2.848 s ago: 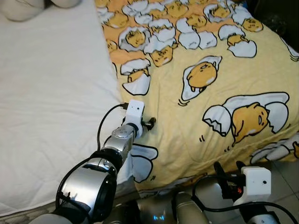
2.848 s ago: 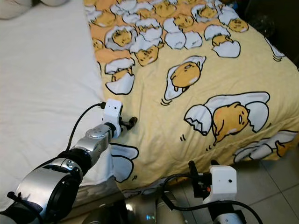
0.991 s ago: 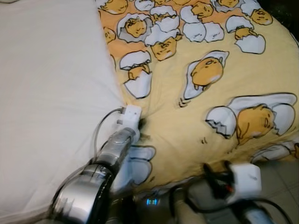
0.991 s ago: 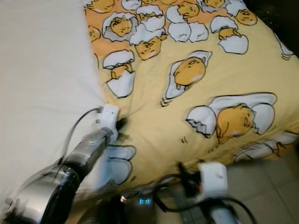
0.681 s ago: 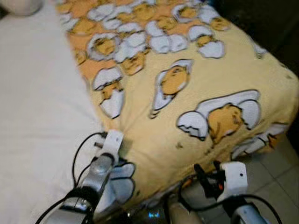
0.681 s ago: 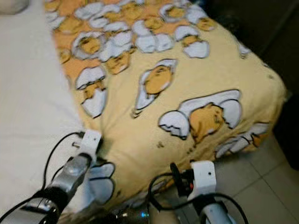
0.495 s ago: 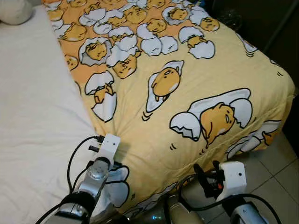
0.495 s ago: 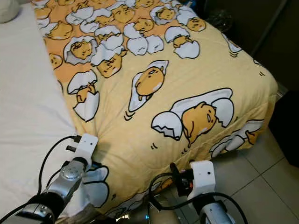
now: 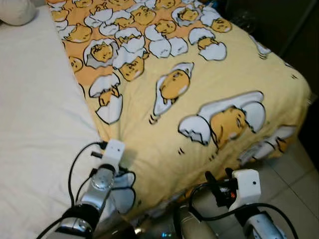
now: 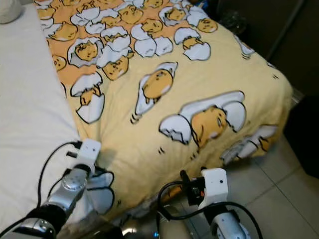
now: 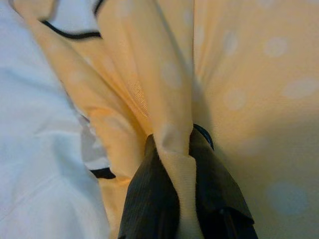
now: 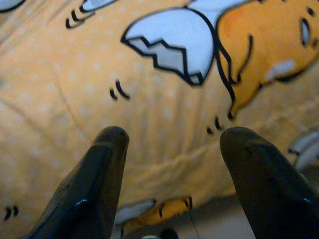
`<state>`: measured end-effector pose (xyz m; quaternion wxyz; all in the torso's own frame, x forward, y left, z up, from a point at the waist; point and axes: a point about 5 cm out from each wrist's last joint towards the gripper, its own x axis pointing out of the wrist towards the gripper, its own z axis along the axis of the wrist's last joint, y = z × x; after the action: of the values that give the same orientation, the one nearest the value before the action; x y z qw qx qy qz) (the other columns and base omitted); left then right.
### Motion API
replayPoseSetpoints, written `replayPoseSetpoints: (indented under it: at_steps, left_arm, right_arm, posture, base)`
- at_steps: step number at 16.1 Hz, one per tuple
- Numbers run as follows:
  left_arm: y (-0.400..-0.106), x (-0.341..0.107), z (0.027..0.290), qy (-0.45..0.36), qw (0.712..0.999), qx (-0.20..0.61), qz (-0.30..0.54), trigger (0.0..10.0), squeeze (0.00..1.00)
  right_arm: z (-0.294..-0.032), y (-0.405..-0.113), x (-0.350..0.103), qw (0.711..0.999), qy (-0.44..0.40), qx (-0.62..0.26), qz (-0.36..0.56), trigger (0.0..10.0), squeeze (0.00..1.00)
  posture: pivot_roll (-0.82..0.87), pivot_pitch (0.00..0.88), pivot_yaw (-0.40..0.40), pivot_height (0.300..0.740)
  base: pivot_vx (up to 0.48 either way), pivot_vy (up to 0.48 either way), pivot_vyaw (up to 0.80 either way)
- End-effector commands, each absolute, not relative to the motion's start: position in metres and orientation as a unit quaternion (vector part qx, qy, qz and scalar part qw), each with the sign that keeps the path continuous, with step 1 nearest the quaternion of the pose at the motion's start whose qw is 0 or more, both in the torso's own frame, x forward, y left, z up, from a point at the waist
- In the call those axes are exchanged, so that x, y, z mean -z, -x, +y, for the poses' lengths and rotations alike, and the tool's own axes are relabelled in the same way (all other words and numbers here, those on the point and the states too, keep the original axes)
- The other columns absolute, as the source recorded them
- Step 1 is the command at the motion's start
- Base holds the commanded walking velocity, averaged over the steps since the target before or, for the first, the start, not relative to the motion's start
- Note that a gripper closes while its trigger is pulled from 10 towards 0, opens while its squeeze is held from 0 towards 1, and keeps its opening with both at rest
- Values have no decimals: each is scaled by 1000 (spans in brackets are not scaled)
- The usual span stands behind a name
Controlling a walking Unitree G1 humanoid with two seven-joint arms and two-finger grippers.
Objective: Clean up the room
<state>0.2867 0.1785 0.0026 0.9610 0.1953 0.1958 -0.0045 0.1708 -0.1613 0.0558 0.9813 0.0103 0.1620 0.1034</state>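
White sheet (image 9: 35, 124) covers the bed's left part, w/ a pillow (image 9: 17, 11) at the far corner, well beyond the left gripper. Left gripper (image 11: 177, 199) sits at the near left edge of the yellow egg-print blanket (image 9: 199, 64), fingers pinched tight on a fold of its fabric. Over the last few secs the arm has drawn back toward the robot & the camera has swung right, so more of the bed's right corner & floor show; the open fingers have closed on the blanket. Likely the blanket is being tugged straight, w/ smoothing not done. To the right, the right gripper (image 12: 172, 164) hovers wide open, holding nothing, just off the blanket's hanging near edge, above floor tiles (image 9: 304, 174). Cables (image 9: 77, 164) loop by the left wrist; nothing else blocks.
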Motion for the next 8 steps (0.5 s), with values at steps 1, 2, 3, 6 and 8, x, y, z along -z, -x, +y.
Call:
replayPoseSetpoints:
  at_steps: [1, 2, 3, 6, 8]
  left_arm:
    - [-246, 36, 201, -205, 931, -27, 301, 10000, 0]
    - [-247, 35, 200, -203, 931, -27, 302, 10000, 0]
    - [-248, 35, 198, -198, 932, -24, 304, 10000, 0]
    - [-253, 31, 191, -159, 943, -21, 292, 10000, 1000]
    - [-253, 33, 190, -158, 939, -29, 303, 10000, 1000]
  right_arm:
    - [-166, -168, -51, 981, -2, -87, 174, 10000, 0]
    - [-167, -170, -51, 981, -3, -85, 173, 10000, 0]
    - [-167, -172, -50, 981, -1, -84, 173, 10000, 0]
    - [-168, -175, -49, 982, 6, -82, 172, 10000, 0]
    - [-168, -176, -48, 981, 6, -81, 174, 10000, 0]
  posture:
    - [-294, 155, 99, 740]
    - [-293, 154, 97, 740]
    - [-293, 153, 97, 740]
    - [-290, 149, 96, 740]
    - [-288, 146, 96, 740]
  base:
    - [0, 0, 0]
    - [0, 0, 0]
    - [0, 0, 0]
    - [0, 0, 0]
    - [0, 0, 0]
